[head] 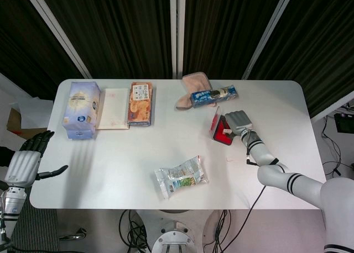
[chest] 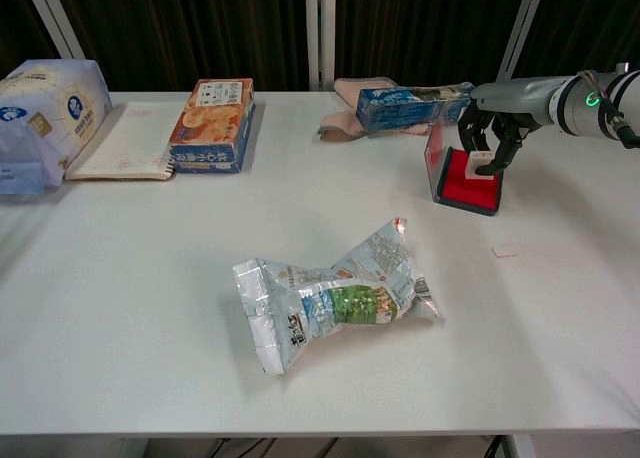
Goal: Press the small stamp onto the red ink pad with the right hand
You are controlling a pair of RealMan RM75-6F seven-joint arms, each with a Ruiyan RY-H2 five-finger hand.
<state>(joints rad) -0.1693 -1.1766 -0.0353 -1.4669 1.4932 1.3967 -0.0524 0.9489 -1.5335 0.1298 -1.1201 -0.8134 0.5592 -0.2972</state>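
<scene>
At about eight o'clock off the table (head: 110, 164), the left hand (head: 25, 163) hangs idle with fingers spread and nothing in them. Across the table toward three o'clock, the red ink pad (chest: 470, 187) lies open, its clear lid (chest: 434, 156) standing up on the side toward nine o'clock. The right hand (chest: 490, 130) hovers directly over it, fingers curled downward and pinching the small stamp (chest: 485, 164), a pale block whose lower end looks to be touching or just above the red surface; which of the two cannot be told. The pressing step seems to be in hand, and the next move probably calls for a straight downward push, kept gentle so the light pad does not skid. The stamp's long axis stands roughly upright, its face pointing down at the pad.
</scene>
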